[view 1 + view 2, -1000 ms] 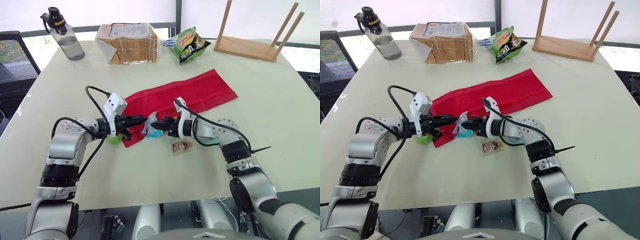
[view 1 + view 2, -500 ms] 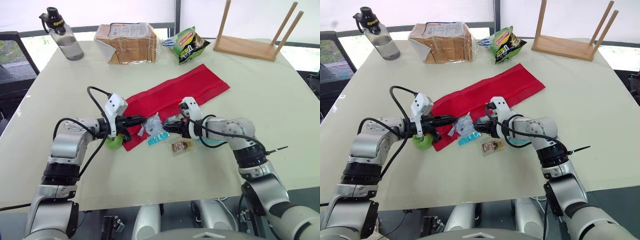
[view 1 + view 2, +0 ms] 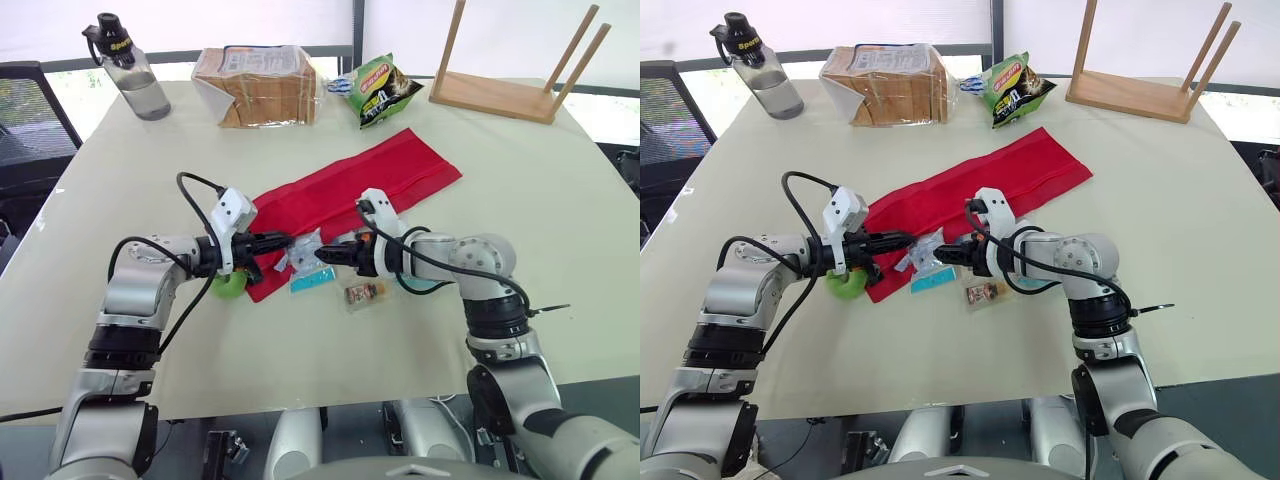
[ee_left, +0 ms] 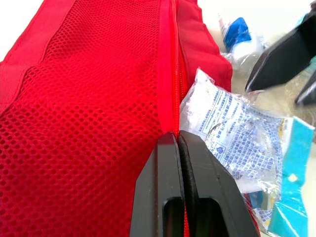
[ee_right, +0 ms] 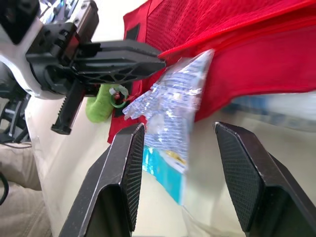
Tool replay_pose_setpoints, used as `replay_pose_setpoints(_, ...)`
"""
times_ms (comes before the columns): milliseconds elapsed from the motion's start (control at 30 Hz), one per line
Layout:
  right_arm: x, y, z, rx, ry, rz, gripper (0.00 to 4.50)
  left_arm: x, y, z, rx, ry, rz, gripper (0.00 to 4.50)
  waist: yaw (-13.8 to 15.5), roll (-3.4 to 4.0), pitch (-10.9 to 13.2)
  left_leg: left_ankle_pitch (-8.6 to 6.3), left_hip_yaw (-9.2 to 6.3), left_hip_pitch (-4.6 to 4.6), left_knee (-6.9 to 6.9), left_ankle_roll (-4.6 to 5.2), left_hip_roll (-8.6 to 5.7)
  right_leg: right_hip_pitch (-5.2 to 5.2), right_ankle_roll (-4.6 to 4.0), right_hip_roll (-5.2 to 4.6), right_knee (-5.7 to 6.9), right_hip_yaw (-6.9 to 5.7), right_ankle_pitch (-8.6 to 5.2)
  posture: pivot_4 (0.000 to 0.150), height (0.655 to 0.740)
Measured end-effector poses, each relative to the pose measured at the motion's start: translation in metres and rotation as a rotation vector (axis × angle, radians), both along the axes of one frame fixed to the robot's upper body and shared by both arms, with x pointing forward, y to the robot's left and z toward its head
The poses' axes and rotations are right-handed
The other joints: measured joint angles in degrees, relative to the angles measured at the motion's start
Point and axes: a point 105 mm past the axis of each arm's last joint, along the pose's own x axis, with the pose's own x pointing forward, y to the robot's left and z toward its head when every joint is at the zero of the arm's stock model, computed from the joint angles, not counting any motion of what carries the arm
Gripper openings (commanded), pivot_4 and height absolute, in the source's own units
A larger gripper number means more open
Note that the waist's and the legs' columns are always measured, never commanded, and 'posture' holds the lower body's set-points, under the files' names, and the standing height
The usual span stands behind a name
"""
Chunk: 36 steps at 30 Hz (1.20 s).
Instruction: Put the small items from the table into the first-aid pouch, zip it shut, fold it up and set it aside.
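- The clear sachet (image 4: pixel 232 143) lies at the mouth of the red first-aid pouch (image 3: pixel 370 180) on the table (image 3: pixel 560 200). I'd slide it in low, under the lifted edge.
- The left gripper (image 3: pixel 283 240) is pinched tight on the pouch's zip edge.
- The right gripper (image 3: pixel 322 256) is partly open just by the sachet, holding nothing.

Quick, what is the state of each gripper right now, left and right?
Left gripper: closed on the pouch edge.
Right gripper: open, holding nothing; a packet lies just ahead.

Plastic packet (image 3: pixel 303 250) across pouch (image 3: pixel 350 185) mouth
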Motion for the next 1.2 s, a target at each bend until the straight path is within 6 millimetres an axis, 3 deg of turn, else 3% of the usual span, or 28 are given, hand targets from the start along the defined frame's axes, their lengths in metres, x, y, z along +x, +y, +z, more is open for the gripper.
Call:
replay_pose_setpoints(167, 0.002, 0.008, -0.010, -0.080, -0.029, -0.016, 2.38, 0.000, 0.000, 0.000, 0.000, 0.001, 0.000, 0.00, -0.08, 0.00, 0.00, 0.00, 0.01, -0.01, -0.03, 0.00, 0.00, -0.04, 0.00, 0.01, 0.00, 0.00, 0.00, 0.150, 0.7400)
replay_pose_setpoints(500, -0.010, 0.027, -0.004, 0.014, 0.024, 0.047, 2.38, 0.000, -0.001, 0.000, 0.002, -0.003, -0.006, 0.00, 0.01, 0.00, 0.00, 0.00, 0.01, -0.01, -0.02, 0.00, 0.01, -0.03, 0.00, 0.00, 0.00, 0.01, 0.00, 0.150, 0.7400)
replay_pose_setpoints(533, -0.009, 0.026, -0.005, 0.013, 0.031, 0.046, 1.87, 0.000, -0.001, 0.000, 0.003, -0.005, -0.006, 0.00, 0.01, 0.00, 0.00, 0.00, 0.01, -0.02, -0.02, 0.00, 0.00, -0.03, 0.00, 0.00, 0.00, 0.01, 0.00, 0.150, 0.7400)
replay_pose_setpoints(600, -0.007, 0.024, -0.010, -0.003, 0.043, 0.036, 1.28, 0.000, -0.001, 0.001, 0.003, -0.007, -0.009, 0.00, -0.02, 0.00, 0.00, 0.00, 0.01, -0.01, -0.02, 0.00, 0.00, -0.03, 0.00, 0.00, 0.00, 0.01, 0.00, 0.150, 0.7400)
replay_pose_setpoints(667, -0.004, 0.022, -0.014, -0.017, 0.049, 0.022, 0.19, 0.000, -0.001, 0.001, 0.004, -0.009, -0.010, 0.00, -0.03, 0.00, 0.00, 0.00, 0.01, -0.01, -0.02, 0.00, 0.00, -0.03, 0.00, 0.00, 0.00, 0.01, 0.00, 0.150, 0.7400)
replay_pose_setpoints(700, -0.002, 0.021, -0.017, -0.026, 0.050, 0.012, 0.04, 0.000, -0.001, 0.001, 0.005, -0.009, -0.010, 0.00, -0.04, 0.01, 0.00, 0.00, 0.01, -0.01, -0.02, 0.00, 0.00, -0.03, 0.00, 0.00, 0.00, 0.01, 0.00, 0.150, 0.7400)
replay_pose_setpoints(900, 0.005, 0.022, -0.023, -0.049, 0.044, -0.011, 0.04, -0.002, -0.002, 0.005, 0.019, -0.026, -0.029, 0.00, -0.05, 0.01, 0.01, 0.00, 0.01, -0.01, -0.02, 0.00, 0.00, -0.03, 0.00, 0.00, 0.00, 0.01, 0.00, 0.150, 0.7400)
replay_pose_setpoints(1200, 0.018, 0.032, -0.010, -0.057, -0.008, 0.011, 0.04, -0.004, 0.000, 0.011, 0.069, -0.082, -0.066, 0.00, -0.06, 0.02, 0.01, 0.00, 0.02, -0.01, -0.04, 0.00, 0.00, -0.04, 0.00, 0.00, -0.02, 0.01, 0.00, 0.150, 0.7400)
